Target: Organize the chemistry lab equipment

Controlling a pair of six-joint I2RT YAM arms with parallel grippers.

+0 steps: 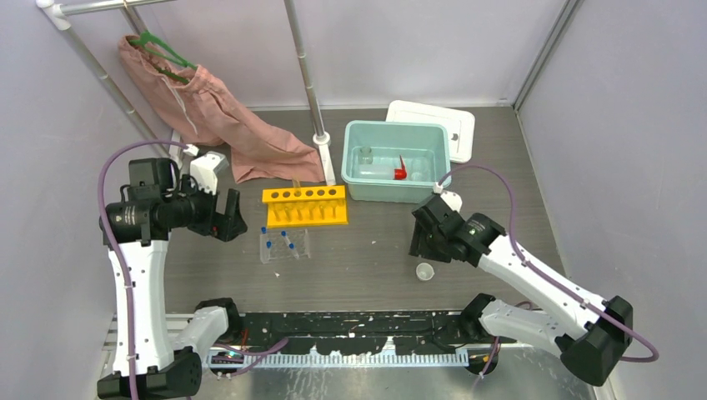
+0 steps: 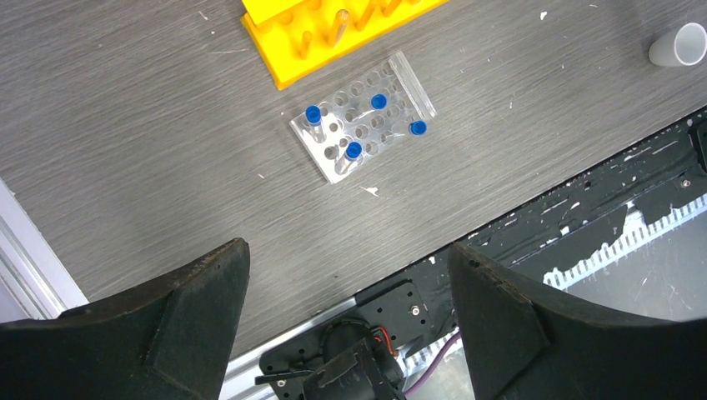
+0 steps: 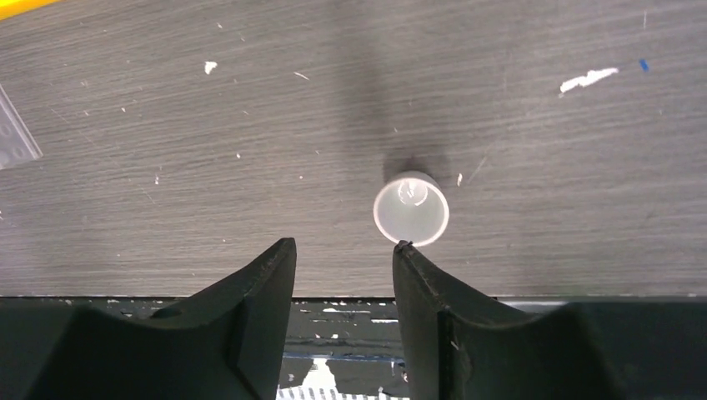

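A tiny white cup (image 1: 425, 271) (image 3: 410, 208) stands upright on the table, just beyond my right gripper's right fingertip. My right gripper (image 1: 416, 243) (image 3: 344, 242) hovers above it, part open with nothing between its fingers. The clear well tray (image 1: 283, 246) (image 2: 363, 117) holds several blue-capped tubes (image 2: 353, 150). Behind the tray stands the yellow tube rack (image 1: 305, 206) (image 2: 333, 25). My left gripper (image 1: 229, 215) (image 2: 346, 246) hangs wide open and empty, left of the rack. A white squeeze bottle with red nozzle (image 1: 400, 172) and a glass beaker (image 1: 366, 154) lie in the teal bin (image 1: 392, 125).
A white lid (image 1: 438, 117) lies behind the bin. A pink cloth (image 1: 217, 117) hangs from a green hanger at the back left, beside a metal pole (image 1: 308, 83). The black base rail (image 1: 350, 325) runs along the near edge.
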